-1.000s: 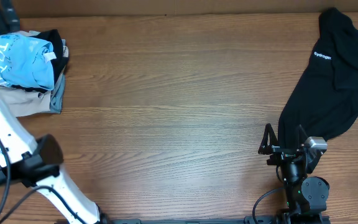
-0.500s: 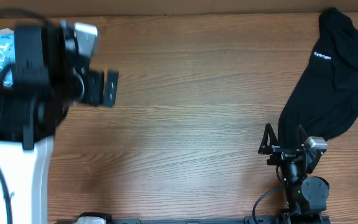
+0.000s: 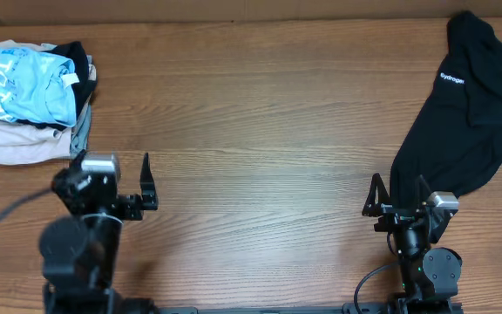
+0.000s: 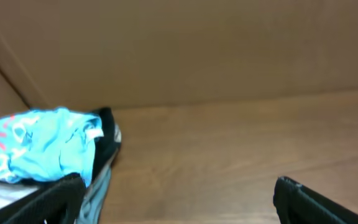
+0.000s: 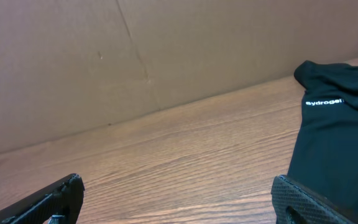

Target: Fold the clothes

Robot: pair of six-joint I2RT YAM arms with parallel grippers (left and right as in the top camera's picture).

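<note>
The clothes lie in two places. A crumpled pile at the back left has a sky-blue T-shirt (image 3: 20, 87) (image 4: 42, 146) with white and orange-pink print on top, over beige (image 3: 11, 150), grey and black pieces. A black top (image 3: 464, 122) (image 5: 344, 143) with a small white logo stretches along the right side. My left gripper (image 3: 111, 173) (image 4: 179, 211) is open in front of the pile, apart from it, holding nothing. My right gripper (image 3: 397, 187) (image 5: 179, 208) is open at the black top's near end, its right finger beside the fabric's edge.
A brown cardboard wall (image 5: 166, 56) stands behind the wooden table (image 3: 260, 131). The beige garment lies on the table at the left. Both arm bases sit at the front edge.
The left arm swung from the far left, passed over the pile, and is now moving above the front left, gripper facing the back. The right arm and both garments have not moved.
</note>
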